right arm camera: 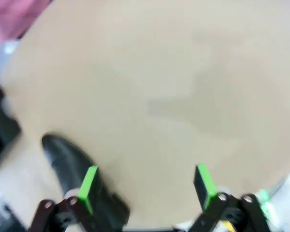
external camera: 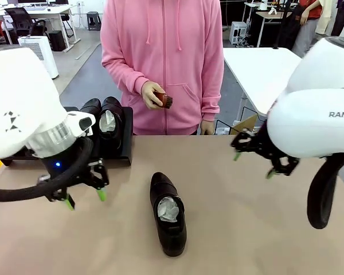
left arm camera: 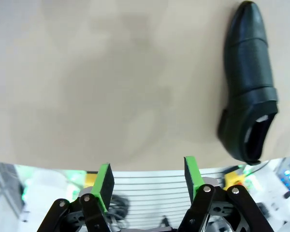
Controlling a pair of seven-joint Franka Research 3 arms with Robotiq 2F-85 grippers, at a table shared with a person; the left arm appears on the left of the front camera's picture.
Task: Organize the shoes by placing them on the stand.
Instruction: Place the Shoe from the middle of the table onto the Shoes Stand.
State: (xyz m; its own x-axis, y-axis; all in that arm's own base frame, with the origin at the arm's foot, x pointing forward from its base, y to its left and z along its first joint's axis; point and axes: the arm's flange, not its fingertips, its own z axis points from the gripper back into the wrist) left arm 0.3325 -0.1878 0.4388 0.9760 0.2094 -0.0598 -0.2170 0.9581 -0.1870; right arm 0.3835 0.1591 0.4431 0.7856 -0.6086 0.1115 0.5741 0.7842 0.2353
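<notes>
One glossy black shoe (external camera: 168,215) stuffed with white paper lies on the tan table near the front, toe pointing away from me. The left wrist view has this shoe (left arm camera: 249,82) at its right, and in the right wrist view the shoe (right arm camera: 67,162) is at lower left, blurred. At least two more shoes (external camera: 109,121) stand on the black stand (external camera: 126,150) at the back left. My left gripper (external camera: 85,199) hovers open and empty left of the lone shoe; its green pads (left arm camera: 104,181) are apart over bare table. My right gripper (external camera: 253,164) hangs open and empty at the right, above the table.
A person in a pink hoodie stands at the far edge, holding a small brown brush (external camera: 163,99) in one hand. A cardboard box corner (external camera: 245,124) shows past the table's far right. My left arm's black cable (external camera: 40,186) loops low over the left side.
</notes>
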